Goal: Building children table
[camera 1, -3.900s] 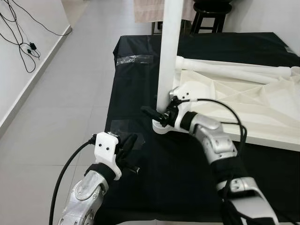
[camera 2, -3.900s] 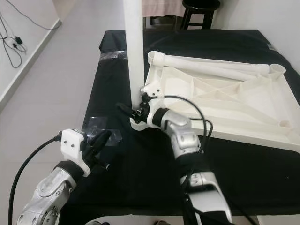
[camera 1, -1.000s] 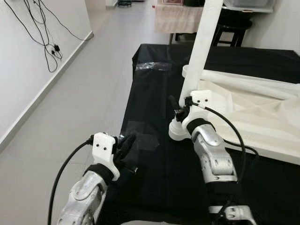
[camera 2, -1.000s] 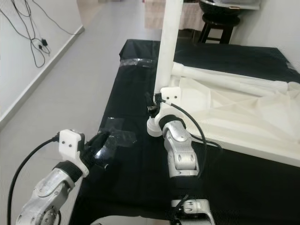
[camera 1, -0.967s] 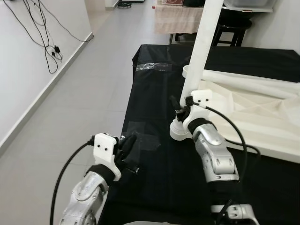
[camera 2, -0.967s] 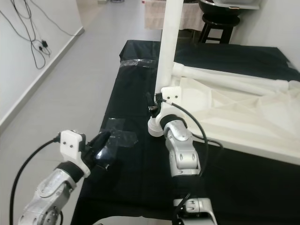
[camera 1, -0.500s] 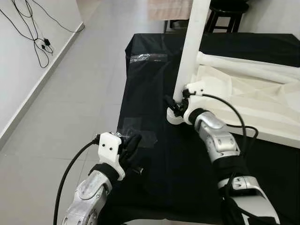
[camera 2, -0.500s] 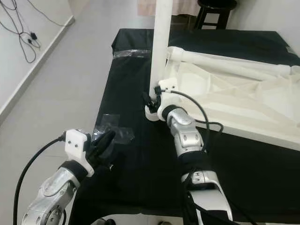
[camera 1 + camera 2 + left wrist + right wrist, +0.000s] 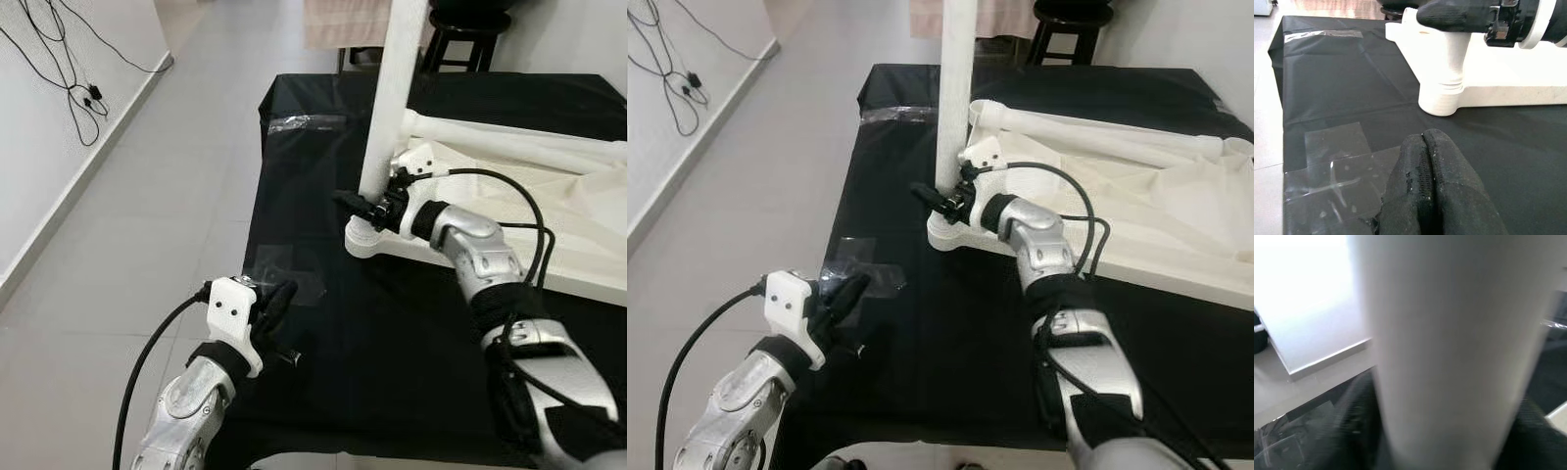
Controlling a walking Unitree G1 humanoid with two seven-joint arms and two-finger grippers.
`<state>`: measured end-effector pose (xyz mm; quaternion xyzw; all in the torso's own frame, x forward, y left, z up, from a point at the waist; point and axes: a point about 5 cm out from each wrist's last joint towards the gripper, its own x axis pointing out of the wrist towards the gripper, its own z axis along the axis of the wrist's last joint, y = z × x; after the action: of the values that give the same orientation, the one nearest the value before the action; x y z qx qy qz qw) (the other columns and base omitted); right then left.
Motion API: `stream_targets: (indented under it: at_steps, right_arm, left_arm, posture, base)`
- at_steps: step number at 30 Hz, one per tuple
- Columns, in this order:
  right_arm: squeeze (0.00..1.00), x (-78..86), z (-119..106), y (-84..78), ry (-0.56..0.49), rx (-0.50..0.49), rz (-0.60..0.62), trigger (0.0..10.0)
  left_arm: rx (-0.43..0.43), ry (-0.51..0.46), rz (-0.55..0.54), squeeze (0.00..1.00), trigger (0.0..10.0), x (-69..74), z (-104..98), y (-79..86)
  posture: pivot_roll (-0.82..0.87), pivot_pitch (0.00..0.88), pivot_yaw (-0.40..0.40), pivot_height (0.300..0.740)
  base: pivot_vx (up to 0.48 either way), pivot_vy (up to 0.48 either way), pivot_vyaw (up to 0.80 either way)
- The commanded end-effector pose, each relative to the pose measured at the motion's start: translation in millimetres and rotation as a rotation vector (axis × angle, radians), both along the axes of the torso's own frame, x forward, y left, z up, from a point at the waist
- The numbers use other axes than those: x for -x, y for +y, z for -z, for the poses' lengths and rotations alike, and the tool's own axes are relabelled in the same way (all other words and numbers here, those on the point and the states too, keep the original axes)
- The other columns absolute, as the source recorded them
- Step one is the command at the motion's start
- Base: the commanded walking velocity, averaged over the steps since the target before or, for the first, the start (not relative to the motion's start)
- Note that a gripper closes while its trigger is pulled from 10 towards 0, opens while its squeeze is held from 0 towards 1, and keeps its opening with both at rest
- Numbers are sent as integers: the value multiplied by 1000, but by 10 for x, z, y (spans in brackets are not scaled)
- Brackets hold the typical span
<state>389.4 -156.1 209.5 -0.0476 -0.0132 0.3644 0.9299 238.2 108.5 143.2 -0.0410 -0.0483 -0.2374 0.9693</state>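
- The step in hand looks like seating the upright white leg (image 9: 392, 98) into the round corner socket (image 9: 361, 238) of the upside-down white tabletop (image 9: 1136, 220), which lies on the desk (image 9: 323, 323) over a black cloth.
- To do it well, I judge the leg must stay plumb over the socket while it is turned or pressed; any lean would likely bind it, and the tall leg gives a lot of leverage against a low grip.
- The grip sits low on the leg, just above the socket, which suits twisting but does little to steady the top; slow, small turns seem wise.
- The tabletop is light plastic and may slide on the cloth, so pushing straight down rather than sideways looks safer.
- The right pincer (image 9: 364, 206) reaches forward from a bent elbow, wrist level, its black fingers closed around the leg near its foot; in the right wrist view the leg stands right between them.
- The left pincer (image 9: 1426, 161) is held low over the near left part of the desk, fingers pressed together and holding nothing, pointing toward the socket, above a patch of clear tape (image 9: 1337, 171).
- Another white leg (image 9: 1087, 137) lies along the far edge of the tabletop.
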Motion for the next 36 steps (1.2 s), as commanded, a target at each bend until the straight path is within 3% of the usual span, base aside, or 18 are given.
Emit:
stream_targets:
  at_steps: [1,11,14,15,20,21,23,24,25,29,30,31,32,33,34,36]
  right_arm:
    - [0,10,23,45,9,-11,-57,0]
    - [0,26,101,40,22,0,-87,0]
    - [0,51,249,-43,56,-2,-1,0]
    - [0,106,419,-75,98,-20,109,0]
    - [0,145,536,-81,117,-7,205,0]
    - [0,492,876,209,179,-4,472,0]
    - [0,735,919,504,169,-2,458,0]
    - [0,750,895,602,143,9,398,0]
    - [0,750,895,602,143,9,398,0]
    - [0,545,847,488,151,5,436,0]
    - [0,458,782,452,130,26,450,1569]
    - [0,364,678,429,99,31,452,10000]
    - [0,364,678,429,99,31,452,10000]
    - [0,251,514,396,51,23,441,10000]
    - [1000,202,434,393,35,6,397,10000]
    - [1000,190,351,402,23,-6,363,10000]
  left_arm:
    - [-6,0,-6,0,10000,12,20,-3]
    - [-1,4,-3,0,10000,18,30,-14]
    - [4,8,-8,0,10000,19,38,-3]
    - [10,12,-10,0,10000,16,42,6]
    - [13,13,-11,0,10000,16,43,10]
    - [18,16,-11,0,10000,6,40,21]
    - [17,18,-8,0,10000,-6,40,25]
    - [14,18,-7,0,10000,-9,43,27]
    - [14,18,-7,0,10000,-9,43,27]
    - [15,21,-8,0,10000,-23,46,15]
    - [15,20,-9,0,10000,-28,46,15]
    - [17,18,-20,0,10000,-32,44,20]
    - [17,18,-20,0,10000,-32,44,20]
    - [19,15,-37,0,10000,-35,41,29]
    - [18,13,-41,0,10000,-37,40,30]
    - [17,12,-41,0,10000,-40,39,29]
  posture:
    - [55,131,-27,740]
    - [44,132,-21,740]
    - [24,132,-17,740]
    - [15,131,-20,740]
    - [12,132,-23,740]
    - [5,140,-12,740]
    - [2,138,-7,740]
    - [2,138,-7,740]
    - [2,138,-7,740]
    - [13,132,-20,740]
    - [10,132,-20,740]
    - [9,131,-19,740]
    - [9,131,-19,740]
    - [9,131,-19,740]
    - [17,130,-23,740]
    - [17,130,-23,740]
  base:
    - [0,0,0]
    - [0,0,0]
    - [0,0,0]
    - [0,0,0]
    - [0,0,0]
    - [0,0,0]
    - [0,0,0]
    - [0,0,0]
    - [0,0,0]
    - [0,0,0]
    - [0,0,0]
    - [0,0,0]
    - [0,0,0]
    - [0,0,0]
    - [0,0,0]
    - [0,0,0]
